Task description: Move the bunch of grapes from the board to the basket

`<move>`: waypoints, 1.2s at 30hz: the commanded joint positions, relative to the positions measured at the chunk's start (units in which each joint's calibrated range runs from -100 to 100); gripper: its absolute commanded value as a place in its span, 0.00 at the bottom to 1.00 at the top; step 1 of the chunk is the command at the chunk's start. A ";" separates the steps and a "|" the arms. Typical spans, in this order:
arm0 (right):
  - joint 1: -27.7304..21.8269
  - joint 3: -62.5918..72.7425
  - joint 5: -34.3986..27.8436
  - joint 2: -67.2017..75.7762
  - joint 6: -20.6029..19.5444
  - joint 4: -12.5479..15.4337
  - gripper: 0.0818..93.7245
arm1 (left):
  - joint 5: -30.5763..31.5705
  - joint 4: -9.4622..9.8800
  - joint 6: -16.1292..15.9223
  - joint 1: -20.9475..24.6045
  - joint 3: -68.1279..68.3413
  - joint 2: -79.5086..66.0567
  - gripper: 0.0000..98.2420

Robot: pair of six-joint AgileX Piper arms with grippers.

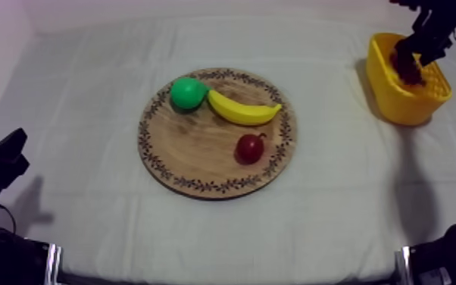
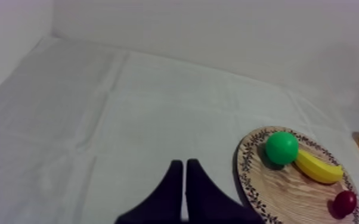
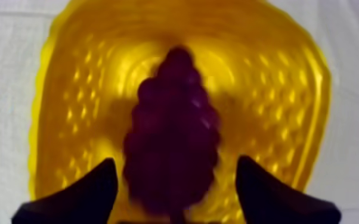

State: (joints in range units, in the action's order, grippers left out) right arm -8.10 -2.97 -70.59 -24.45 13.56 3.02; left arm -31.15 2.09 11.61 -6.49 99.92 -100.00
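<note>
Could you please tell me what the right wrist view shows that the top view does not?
The right wrist view adds that the right gripper's fingers stand apart, either side of the bunch of grapes inside the yellow basket. The top view adds the wooden board with a pear, a banana and a small red fruit on it. Both share basket, grapes and right gripper.

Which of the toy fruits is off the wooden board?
The bunch of grapes: it lies in the yellow basket, while the pear, banana and small red fruit sit on the board.
</note>
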 commanded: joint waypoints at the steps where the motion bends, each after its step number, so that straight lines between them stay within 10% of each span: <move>1: 0.03 0.32 1.00 -0.43 -0.15 -0.22 0.69 | 0.03 0.04 -0.01 0.01 -0.04 0.00 0.00; 36: -2.27 -50.56 41.46 62.64 -2.11 -0.97 0.60 | 0.03 0.04 -0.01 0.01 -0.04 0.00 0.00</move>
State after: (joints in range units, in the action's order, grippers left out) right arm -10.44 -47.10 -30.26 30.80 11.71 2.08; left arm -31.15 2.09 11.61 -6.49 99.92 -100.00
